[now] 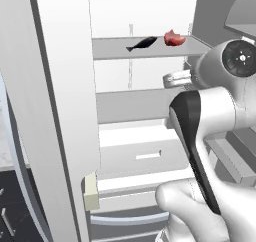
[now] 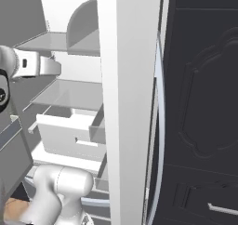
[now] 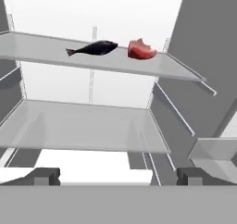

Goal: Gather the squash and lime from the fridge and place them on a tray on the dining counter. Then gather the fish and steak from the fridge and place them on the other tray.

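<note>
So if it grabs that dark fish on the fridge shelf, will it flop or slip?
Probably awkward. The fish is long and thin with a narrow tail, so its ends may droop if pinched mid-body. It lies flat on the smooth shelf, so a nudge would likely slide it, not roll it.

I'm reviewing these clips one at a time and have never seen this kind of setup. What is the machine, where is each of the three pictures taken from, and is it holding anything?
This is a rendered kitchen with a white robot arm on a base that can drive. Two pictures come from cameras on that base, behind the arm to its left and right, looking forward into the open fridge. The third comes from a camera on the hand, looking along the gripper, whose two dark finger tips stand far apart, open and holding nothing. On the upper shelf lie the dark fish and, beside it to the right, the red steak. The shelf below is at the gripper's level. In the right base view the fridge door blocks much of the inside.
</note>
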Controlling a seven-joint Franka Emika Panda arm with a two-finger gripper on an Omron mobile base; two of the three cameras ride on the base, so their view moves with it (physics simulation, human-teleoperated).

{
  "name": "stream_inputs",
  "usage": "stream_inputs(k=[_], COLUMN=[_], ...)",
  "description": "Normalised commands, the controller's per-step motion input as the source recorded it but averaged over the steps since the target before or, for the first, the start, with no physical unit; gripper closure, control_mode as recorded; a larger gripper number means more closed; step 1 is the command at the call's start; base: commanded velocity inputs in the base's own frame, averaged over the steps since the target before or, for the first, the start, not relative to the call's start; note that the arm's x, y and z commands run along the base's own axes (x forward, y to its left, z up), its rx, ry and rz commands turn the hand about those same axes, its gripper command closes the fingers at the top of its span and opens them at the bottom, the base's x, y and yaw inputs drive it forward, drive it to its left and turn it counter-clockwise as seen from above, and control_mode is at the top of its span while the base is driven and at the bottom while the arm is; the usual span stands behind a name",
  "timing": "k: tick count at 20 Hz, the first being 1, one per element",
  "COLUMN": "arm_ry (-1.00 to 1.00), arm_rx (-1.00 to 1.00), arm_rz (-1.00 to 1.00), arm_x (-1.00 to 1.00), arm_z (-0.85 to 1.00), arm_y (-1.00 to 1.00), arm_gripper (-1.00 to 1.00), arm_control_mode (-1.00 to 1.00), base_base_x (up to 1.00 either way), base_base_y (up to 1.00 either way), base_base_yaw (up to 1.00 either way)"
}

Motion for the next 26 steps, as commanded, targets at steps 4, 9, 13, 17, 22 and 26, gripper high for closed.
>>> stream_inputs(k=[4, 9, 13, 17, 22, 26], arm_ry=[-0.09, -0.01, 0.03, 0.14, 0.15, 0.11], arm_rx=[-0.14, -0.11, -0.03, -0.03, -0.02, -0.02], arm_rz=[0.02, 0.06, 0.07, 0.08, 0.01, 0.0], arm_x=[-0.03, 0.14, 0.33, 0.46, 0.32, 0.36], arm_z=[0.48, 0.41, 0.25, 0.0, -0.17, -0.2], arm_y=[0.0, -0.02, -0.08, -0.14, -0.22, -0.17], arm_gripper=[-1.0, -1.0, -1.0, -1.0, -1.0, -1.0], arm_control_mode=[-1.0, -1.0, -1.0, -1.0, -1.0, -1.0], base_base_x=[0.0, 0.0, 0.0, 0.0, 0.0, 0.0], base_base_y=[0.0, 0.0, 0.0, 0.0, 0.0, 0.0], base_base_yaw=[0.0, 0.0, 0.0, 0.0, 0.0, 0.0])
